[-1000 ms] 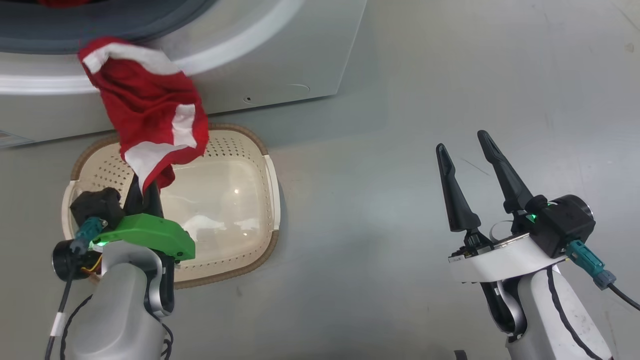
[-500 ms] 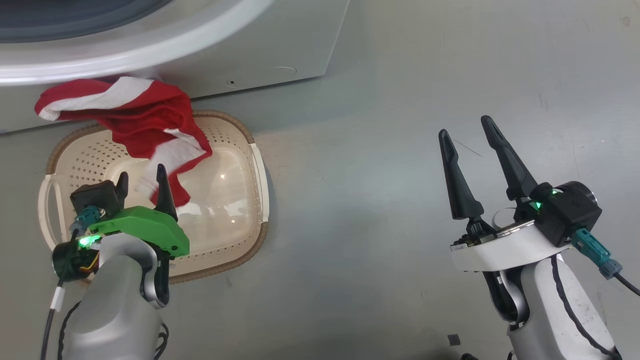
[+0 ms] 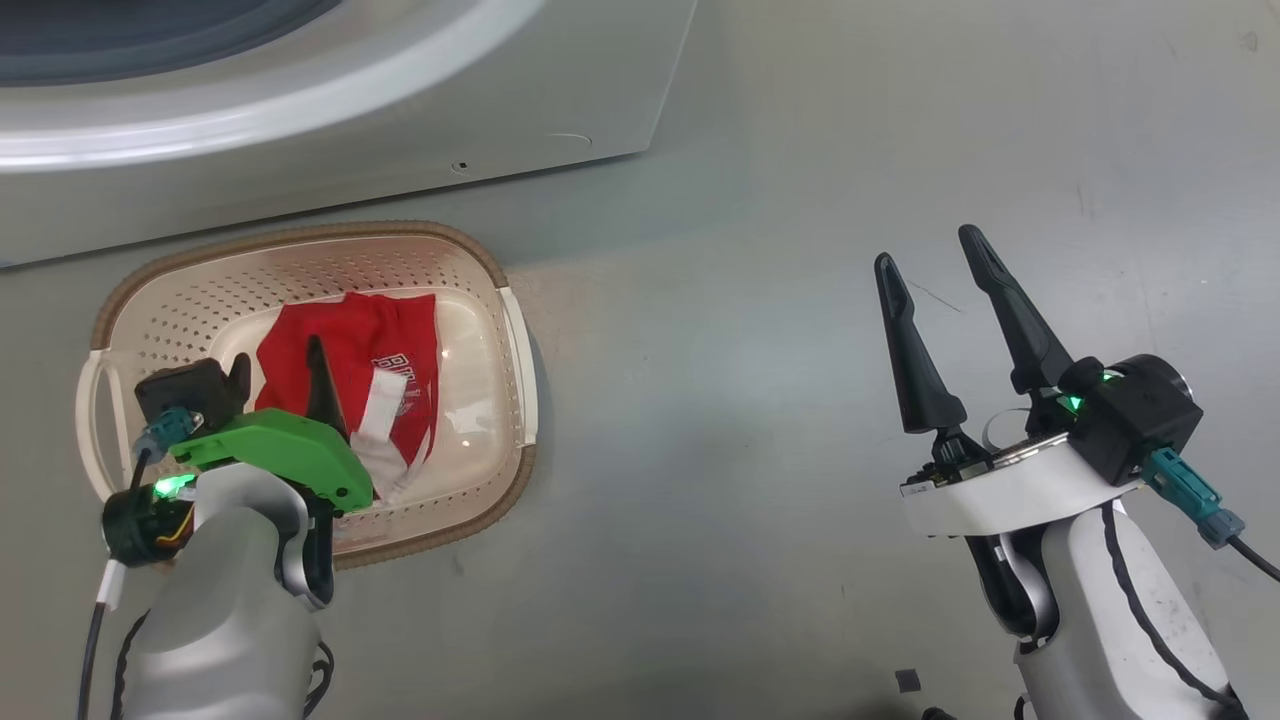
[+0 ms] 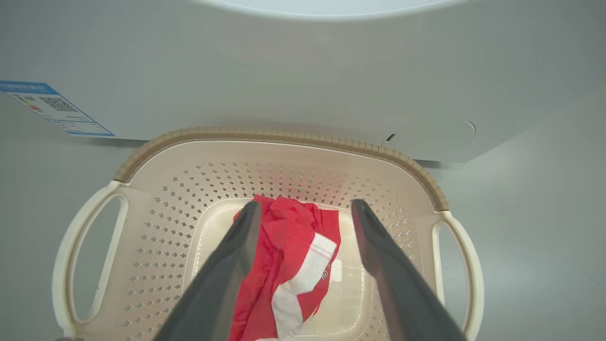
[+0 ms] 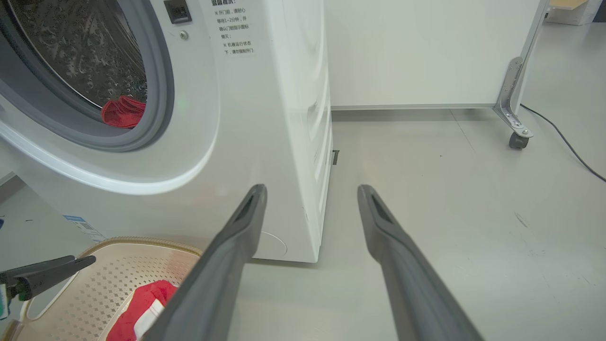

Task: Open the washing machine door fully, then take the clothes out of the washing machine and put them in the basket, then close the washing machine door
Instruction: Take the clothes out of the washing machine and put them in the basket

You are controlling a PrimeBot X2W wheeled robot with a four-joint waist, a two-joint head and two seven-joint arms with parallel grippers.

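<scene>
A red and white garment of the clothes [image 3: 385, 350] [image 4: 293, 246] lies loose in the cream basket [image 3: 300, 245] [image 4: 284, 135] on the floor before the white washing machine [image 3: 400, 130] [image 5: 265, 94]. My left gripper [image 3: 279, 353] [image 4: 306, 204] hangs open just above the garment, apart from it. Another red piece [image 5: 124, 111] lies in the steel drum behind the grey gasket. My right gripper [image 3: 926, 248] [image 5: 312, 188] is open and holds nothing, over bare floor right of the basket. The washing machine door is out of view.
The basket sits close against the machine's front, below a blue label [image 4: 52, 108]. Grey floor spreads to the right. In the right wrist view a white panel on a caster [image 5: 516, 139] stands behind, with a cable [image 5: 568, 142] trailing on the floor.
My left gripper has opened, and the red garment it held up has dropped into the basket. The head camera tilted slightly. The right arm barely moved.
</scene>
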